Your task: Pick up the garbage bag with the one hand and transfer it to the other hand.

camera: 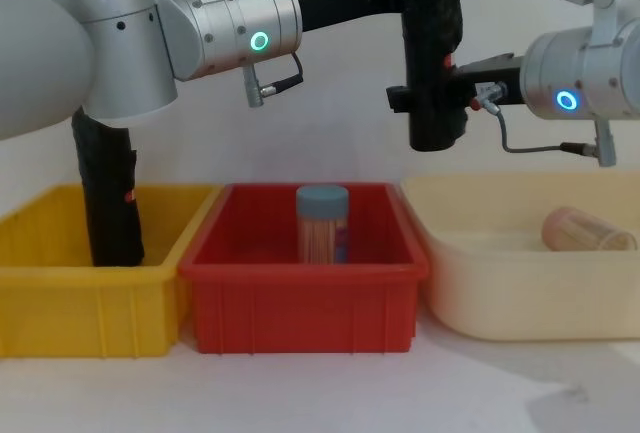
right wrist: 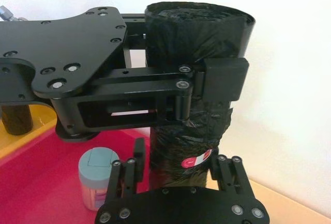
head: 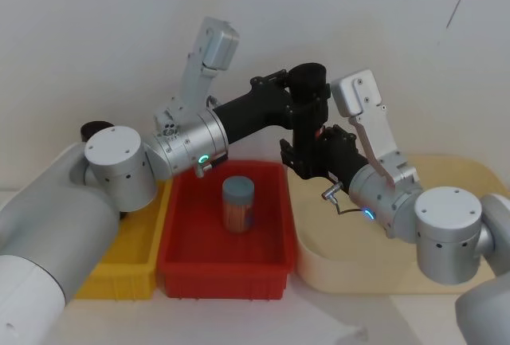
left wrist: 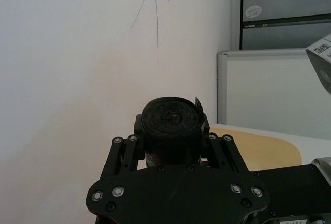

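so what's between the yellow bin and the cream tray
The red bin sits between the yellow bin and the cream tray, with a blue-lidded jar standing upright inside it. The chest view shows this plainly.

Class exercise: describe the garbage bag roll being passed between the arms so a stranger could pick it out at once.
Look above the red bin, where the two arms meet in mid-air. Between them an upright black garbage bag roll is held near its top by the left gripper, with the right gripper around its lower part. Unlike the second black roll standing in the yellow bin, it touches no bin.
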